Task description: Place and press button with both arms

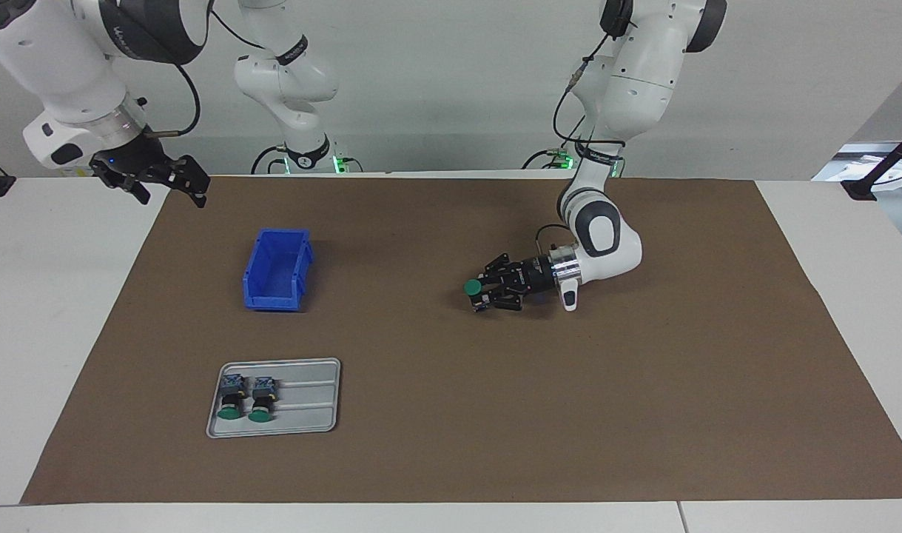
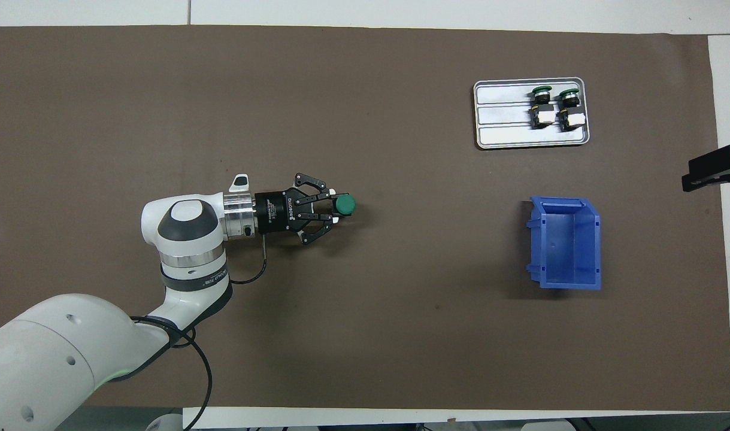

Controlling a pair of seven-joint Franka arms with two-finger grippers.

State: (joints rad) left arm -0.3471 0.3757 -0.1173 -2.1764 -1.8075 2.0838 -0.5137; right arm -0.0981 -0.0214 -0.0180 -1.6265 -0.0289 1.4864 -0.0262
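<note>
Mid-placing step: left gripper (image 1: 479,295) fingers clamped on green-capped button (image 1: 472,286) low over bench (image 1: 643,414), right gripper (image 1: 155,178) waiting wide open; setting down, then pressing, likely next.

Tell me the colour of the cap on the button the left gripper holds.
Green; the button in the left gripper shows best in the overhead view.

Left arm: reached low, wrist level; left gripper (image 1: 482,295) lay sideways, fingers clamped on the button (image 1: 472,287)
Right arm: waited raised; right gripper (image 1: 171,191) hung with fingers spread
</note>
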